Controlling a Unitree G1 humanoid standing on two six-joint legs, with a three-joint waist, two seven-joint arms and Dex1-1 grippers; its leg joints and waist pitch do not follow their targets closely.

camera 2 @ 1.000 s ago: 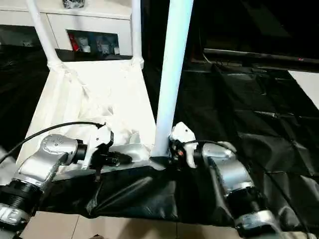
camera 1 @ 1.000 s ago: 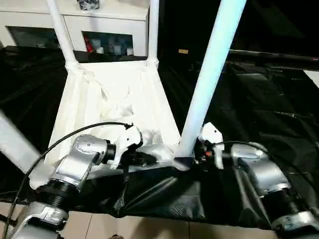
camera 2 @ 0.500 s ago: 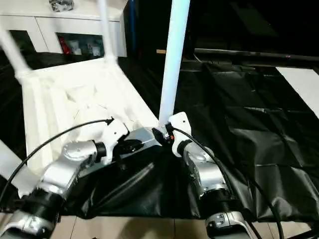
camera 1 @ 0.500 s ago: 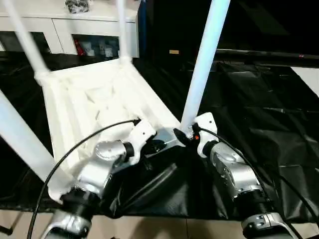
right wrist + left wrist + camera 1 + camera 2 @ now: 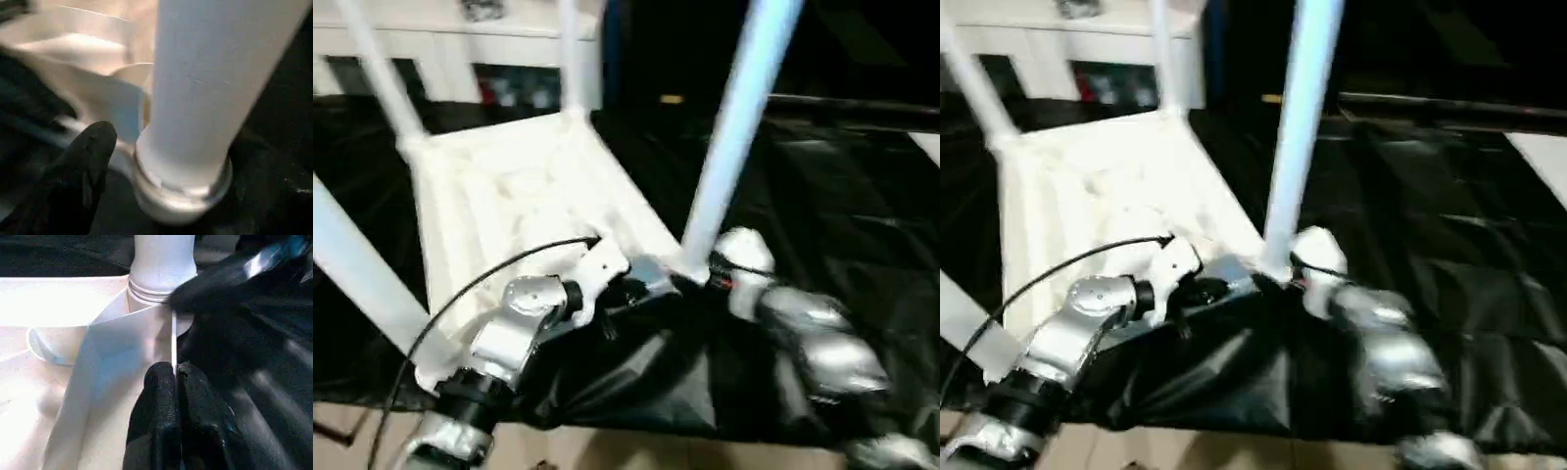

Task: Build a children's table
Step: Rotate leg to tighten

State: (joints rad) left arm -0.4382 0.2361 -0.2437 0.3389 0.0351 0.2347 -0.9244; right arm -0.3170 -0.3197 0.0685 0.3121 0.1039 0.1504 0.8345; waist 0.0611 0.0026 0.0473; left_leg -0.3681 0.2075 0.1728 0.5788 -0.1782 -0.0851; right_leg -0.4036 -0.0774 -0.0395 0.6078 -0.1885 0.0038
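Observation:
The children's table lies upside down on black sheeting, its ribbed white underside facing up and its white legs standing in the corner sockets. The near right leg rises from its socket. My left gripper is shut on the thin raised rim just beside that socket. My right gripper is at the base of the same leg from the other side. One black finger stands a little off the socket collar; the other finger is hidden.
Black plastic sheeting covers the work surface and hangs over its near edge. A white cabinet with open shelves stands behind the table. The near left leg slants up close to my left forearm.
The camera has shifted. My right gripper has widened and come off the near right leg, and that forearm is moving. My left gripper stays pinched on the rim.

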